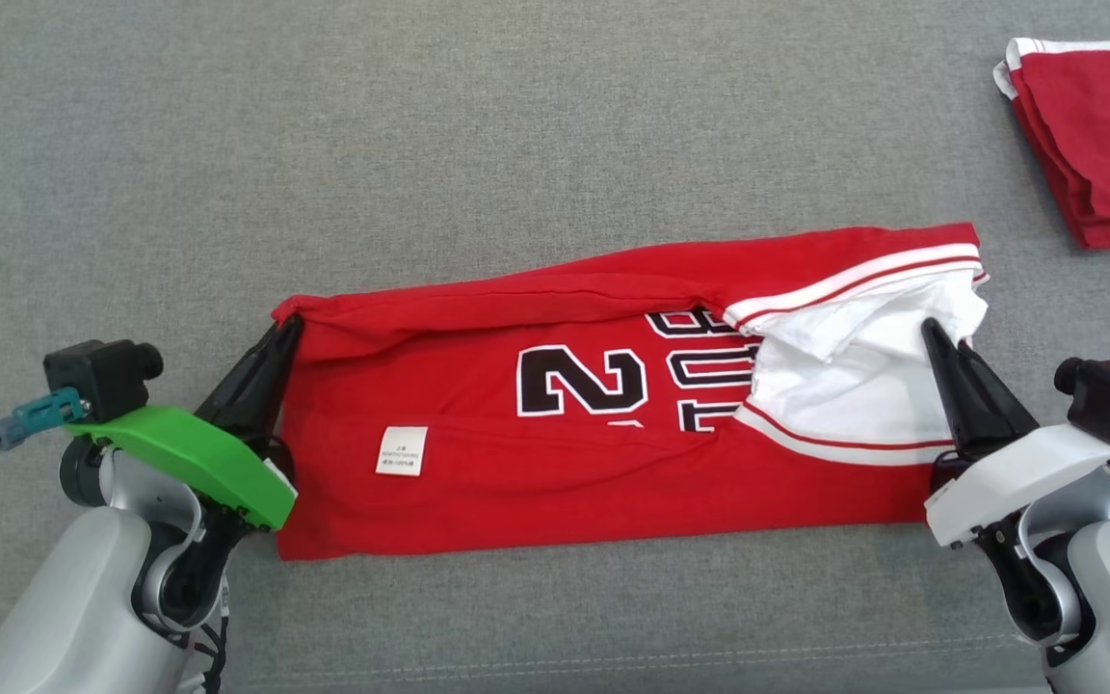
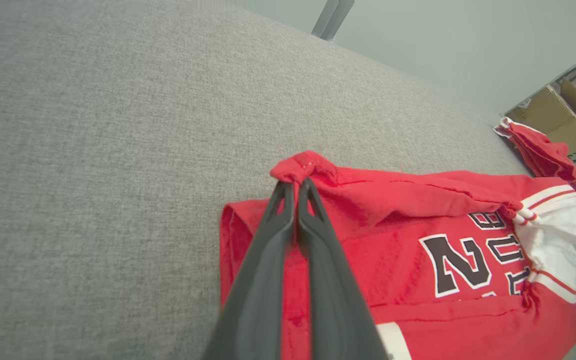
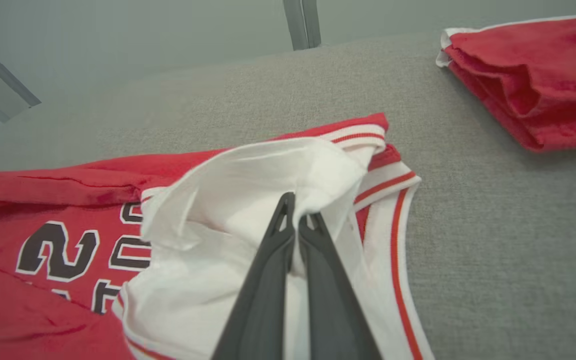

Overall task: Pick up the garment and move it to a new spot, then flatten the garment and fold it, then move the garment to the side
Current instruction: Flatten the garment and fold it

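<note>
Pinching the far left corner of the red sports jersey (image 1: pixel 516 482) with black, white-edged numbers and white striped trim, my left end effector (image 1: pixel 285 330) had its two dark fingers pressed together on a small bunch of red cloth. In the left wrist view that bunch stood raised above the rest of the garment.

My right end effector (image 1: pixel 931 333) was closed as well. Its fingertips nipped a fold of the white inner fabric at the jersey's right end, where the cloth puffed up around them.

The jersey lay stretched left to right across the middle of the grey woven fabric surface (image 1: pixel 516 125), between my two arms. Its far long edge was folded over towards me, so the fold partly covered the numbers. A small white care label (image 1: pixel 402 450) showed on the red cloth near the left end.

Well apart from the jersey, at the far right of the surface, lay a folded stack of red cloth with white edging (image 1: pixel 1095 135). A brown cardboard box (image 2: pixel 553 112) stood beyond the surface's edge.
</note>
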